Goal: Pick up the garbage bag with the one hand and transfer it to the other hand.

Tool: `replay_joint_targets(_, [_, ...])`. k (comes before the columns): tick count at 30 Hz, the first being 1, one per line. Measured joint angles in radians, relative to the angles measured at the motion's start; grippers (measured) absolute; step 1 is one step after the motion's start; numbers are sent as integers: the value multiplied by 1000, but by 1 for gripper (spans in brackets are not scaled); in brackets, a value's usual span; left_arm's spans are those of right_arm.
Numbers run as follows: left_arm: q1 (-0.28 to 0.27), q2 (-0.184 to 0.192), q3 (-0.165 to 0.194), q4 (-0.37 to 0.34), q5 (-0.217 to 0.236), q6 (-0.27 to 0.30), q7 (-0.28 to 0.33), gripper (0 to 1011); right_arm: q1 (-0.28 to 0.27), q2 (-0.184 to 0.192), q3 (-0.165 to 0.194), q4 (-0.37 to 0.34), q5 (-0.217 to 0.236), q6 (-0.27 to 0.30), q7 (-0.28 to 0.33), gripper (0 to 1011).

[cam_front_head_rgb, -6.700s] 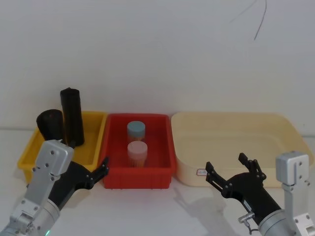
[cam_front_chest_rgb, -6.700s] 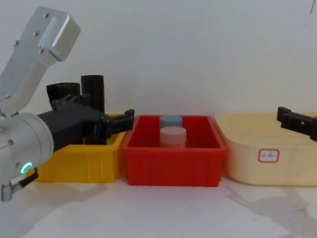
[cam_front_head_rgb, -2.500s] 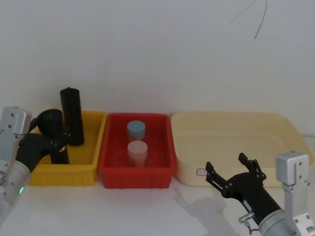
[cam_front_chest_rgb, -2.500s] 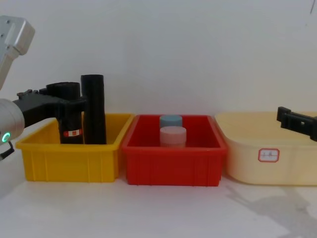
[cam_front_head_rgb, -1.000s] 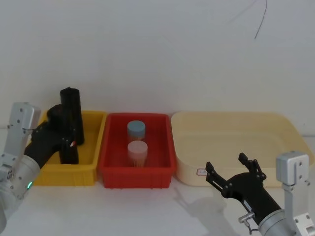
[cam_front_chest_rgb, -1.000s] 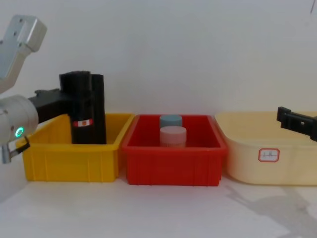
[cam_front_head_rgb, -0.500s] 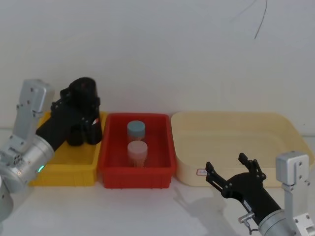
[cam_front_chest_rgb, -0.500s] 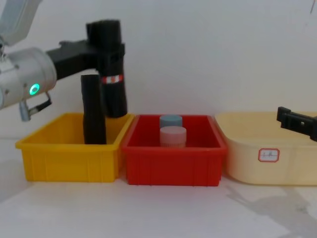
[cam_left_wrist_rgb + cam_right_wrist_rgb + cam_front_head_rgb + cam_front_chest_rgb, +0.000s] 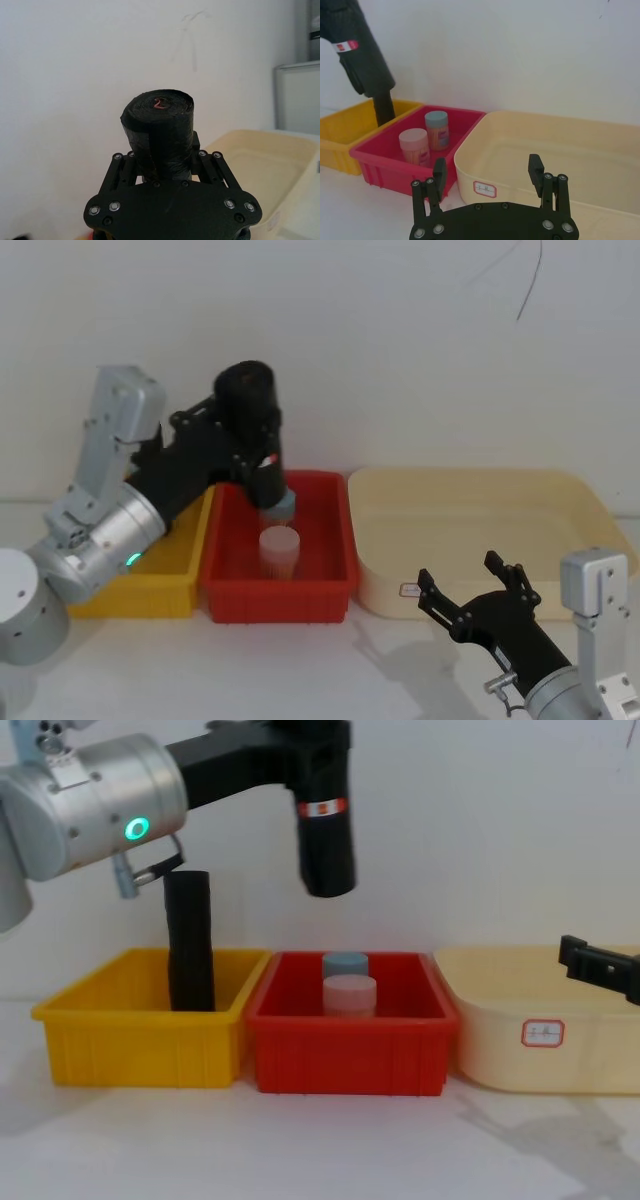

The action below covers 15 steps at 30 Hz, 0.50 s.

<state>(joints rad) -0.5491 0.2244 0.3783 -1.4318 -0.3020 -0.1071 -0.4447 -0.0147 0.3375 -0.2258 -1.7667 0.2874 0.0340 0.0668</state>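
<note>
Gripping garbage bag (image 9: pixel 327 845) aloft, left claw (image 9: pixel 162 161) outstretched

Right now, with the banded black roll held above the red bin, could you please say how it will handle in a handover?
The black cylindrical roll of garbage bags hangs unbent from the left gripper, so it is probably stiff. Its plastic wrap looks smooth, so it may slip. Being round, it would likely roll if dropped.

plain roll (image 9: pixel 189 940) in left bin (image 9: pixel 140 1045) | two jars (image 9: pixel 349 997) in middle bin (image 9: pixel 350 1060), garbage bag (image 9: pixel 326 840) above | tub (image 9: pixel 490 1055) right
</note>
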Motion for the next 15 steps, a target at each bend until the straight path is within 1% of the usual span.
replay_joint_targets(5, [-18,-13,31,11,-6,-6,-34,464,0,0,0,0,0,0,0,1000])
replay_joint_targets(15, [-25,-19,71,36,-9,-1,-59,464,0,0,0,0,0,0,0,1000])
